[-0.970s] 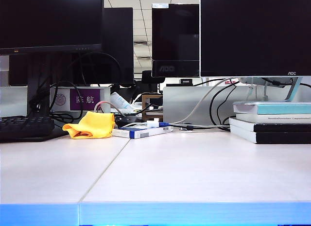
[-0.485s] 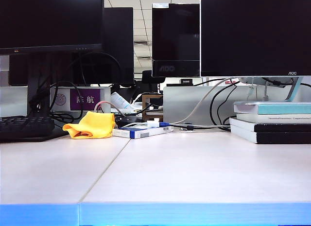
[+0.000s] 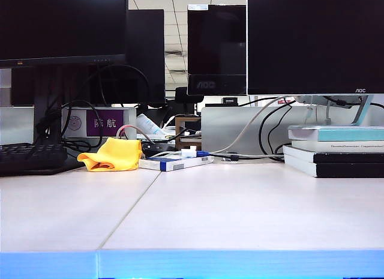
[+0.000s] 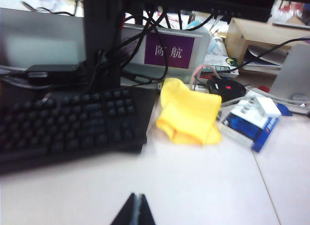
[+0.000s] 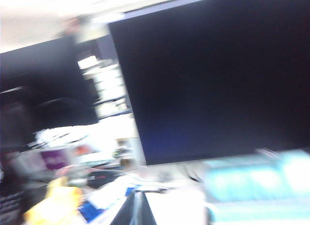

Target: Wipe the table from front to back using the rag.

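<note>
Far left of the exterior view, your black keyboard (image 3: 30,157) sits under the monitor (image 3: 63,27). Just beside it the rag (image 3: 113,155) lies bunched at the back of the table (image 3: 240,213), untouched by either arm, with the flat blue-and-white box (image 3: 174,162) right next to it. My judgement: it was left there as clutter, so it must be fetched forward before any front-to-back stroke can start.

Neither arm appears in the exterior view. In the left wrist view the left gripper (image 4: 135,209) hangs over bare table, well short of the rag (image 4: 188,113), its 2 jaws pressed together and holding nothing. Open it before you close in.

Further right, the seam line (image 3: 129,210) splits the surface, and 4 stacked books (image 3: 336,150) occupy the far right edge.

The right wrist view is blurred. The right gripper (image 5: 135,210) shows only as a dark tip facing the large monitor (image 5: 213,80); its jaws appear clenched and empty. Wiping has not begun.
</note>
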Available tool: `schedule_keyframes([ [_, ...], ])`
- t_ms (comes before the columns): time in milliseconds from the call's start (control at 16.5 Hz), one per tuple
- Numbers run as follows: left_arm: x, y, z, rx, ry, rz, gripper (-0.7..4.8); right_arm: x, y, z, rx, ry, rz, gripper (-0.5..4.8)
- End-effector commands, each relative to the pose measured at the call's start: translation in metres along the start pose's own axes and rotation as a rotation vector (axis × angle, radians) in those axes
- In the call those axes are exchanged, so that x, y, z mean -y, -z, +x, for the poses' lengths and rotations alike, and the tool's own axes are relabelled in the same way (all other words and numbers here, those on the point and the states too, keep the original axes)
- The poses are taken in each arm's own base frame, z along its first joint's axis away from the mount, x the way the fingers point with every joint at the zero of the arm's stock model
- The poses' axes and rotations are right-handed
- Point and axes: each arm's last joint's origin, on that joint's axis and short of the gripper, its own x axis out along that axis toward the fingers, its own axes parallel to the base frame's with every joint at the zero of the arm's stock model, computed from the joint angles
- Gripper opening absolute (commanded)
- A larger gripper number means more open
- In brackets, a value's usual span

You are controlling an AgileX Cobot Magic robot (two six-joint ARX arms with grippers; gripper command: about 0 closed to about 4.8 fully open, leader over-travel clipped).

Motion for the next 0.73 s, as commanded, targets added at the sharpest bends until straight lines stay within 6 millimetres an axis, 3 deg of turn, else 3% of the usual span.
schedule_keyframes([
  [61,0.010,-0.023,0.033,-0.030,0.041,0.031,-0.06,-0.008,-0.013,0.030,-0.058,-0.128,-0.026,-0.02],
  [242,0.033,-0.035,0.067,-0.073,0.115,0.126,-0.06,-0.033,0.001,0.059,-0.149,-0.256,-0.057,-0.02],
  [364,0.045,-0.030,0.090,-0.114,0.148,0.139,-0.06,-0.067,0.023,0.071,-0.231,-0.320,-0.143,-0.02],
  [485,0.050,-0.016,0.111,-0.148,0.196,0.140,-0.06,-0.104,0.042,0.073,-0.282,-0.393,-0.191,-0.01],
  [667,0.056,0.007,0.148,-0.116,0.281,0.136,-0.05,-0.137,0.056,0.069,-0.304,-0.523,-0.189,-0.01],
  [727,0.059,0.021,0.165,-0.099,0.290,0.136,0.50,-0.144,0.057,0.066,-0.306,-0.555,-0.188,-0.01],
])
